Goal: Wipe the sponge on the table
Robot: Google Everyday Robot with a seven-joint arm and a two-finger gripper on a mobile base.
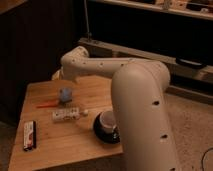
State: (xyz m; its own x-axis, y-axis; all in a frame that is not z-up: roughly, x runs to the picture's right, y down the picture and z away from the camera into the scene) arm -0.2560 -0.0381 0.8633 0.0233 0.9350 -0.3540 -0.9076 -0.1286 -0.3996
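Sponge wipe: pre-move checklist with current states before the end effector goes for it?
1. Sponge in view, lying free on the table: ok.
2. End effector located: at the table's far edge, beyond the sponge, mostly hidden by the arm: ok.
3. End effector open: ok.
4. End effector on the sponge: not ok, apart from it.
5. Wipe area around the sponge free: not ok, orange-red item and white bottle lie just in front of it.
6. Black bowl away from the sponge: ok.
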